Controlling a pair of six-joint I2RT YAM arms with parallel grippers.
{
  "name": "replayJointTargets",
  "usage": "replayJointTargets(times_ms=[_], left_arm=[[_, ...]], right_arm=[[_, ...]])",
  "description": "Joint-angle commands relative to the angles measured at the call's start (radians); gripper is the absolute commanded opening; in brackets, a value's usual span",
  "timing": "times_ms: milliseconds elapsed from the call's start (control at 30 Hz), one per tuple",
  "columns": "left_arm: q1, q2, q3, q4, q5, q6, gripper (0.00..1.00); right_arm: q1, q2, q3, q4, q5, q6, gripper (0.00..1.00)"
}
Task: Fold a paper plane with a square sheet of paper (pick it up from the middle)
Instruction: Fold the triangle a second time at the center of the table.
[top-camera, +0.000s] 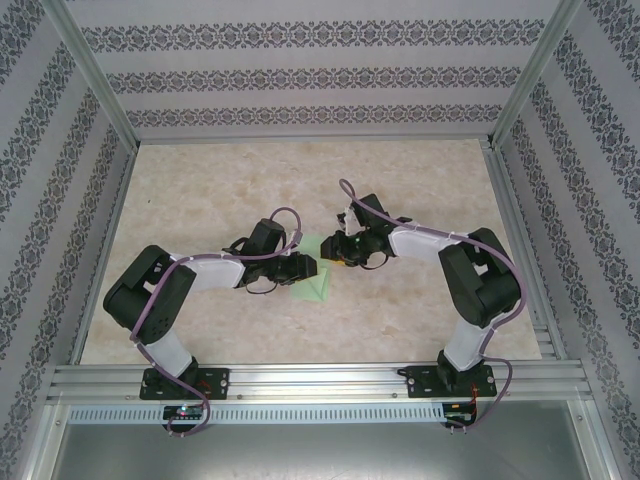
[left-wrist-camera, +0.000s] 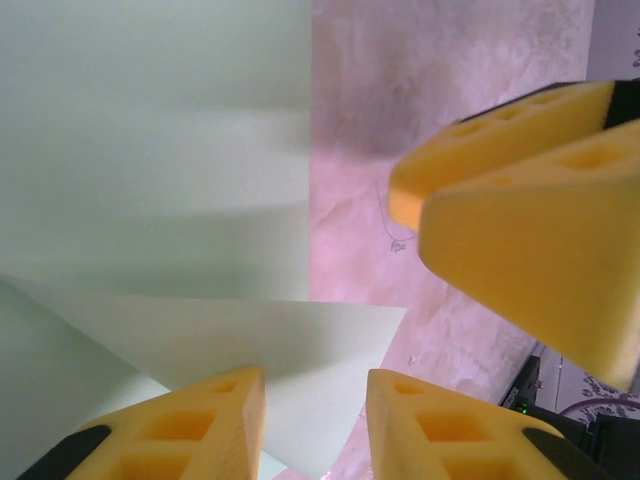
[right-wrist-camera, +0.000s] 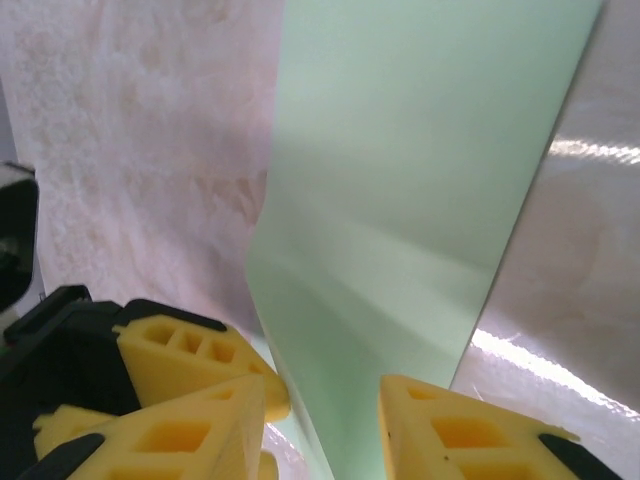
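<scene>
1. I count one pale green sheet of paper (top-camera: 320, 285), creased, lying mid-table (top-camera: 250, 180) between my two grippers.
2. One triangular flap (left-wrist-camera: 300, 350) shows on it in the left wrist view.
3. Left gripper (left-wrist-camera: 315, 425): two yellow fingers (left-wrist-camera: 200, 430) narrowly apart, the flap's tip in the gap, not pinched.
4. Right gripper (right-wrist-camera: 322, 430): two fingers (right-wrist-camera: 470, 430) narrowly apart, the sheet running between them, unclamped.
5. The two grippers sit just beside each other.

A pale green square sheet of paper (top-camera: 320, 286) lies near the middle of the marbled worktop (top-camera: 200, 180). Both arms reach inward over it, and the left end effector (top-camera: 306, 266) and right end effector (top-camera: 338, 250) sit just beside each other over its middle part.
</scene>
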Motion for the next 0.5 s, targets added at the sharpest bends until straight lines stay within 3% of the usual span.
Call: replayJointTargets(times_ms=[0, 233, 467], left_arm=[[-0.001, 0.004, 0.025, -0.022, -0.021, 0.027, 0.30], [-0.001, 0.000, 0.028, -0.031, -0.031, 0.029, 0.26], [-0.001, 0.006, 0.035, -0.036, -0.021, 0.029, 0.24]], right_arm=[[0.000, -0.014, -0.025, -0.016, -0.020, -0.047, 0.35], [0.005, -0.028, -0.086, 0.031, -0.102, -0.041, 0.34], [0.015, -0.007, -0.051, 0.019, -0.108, -0.054, 0.27]])
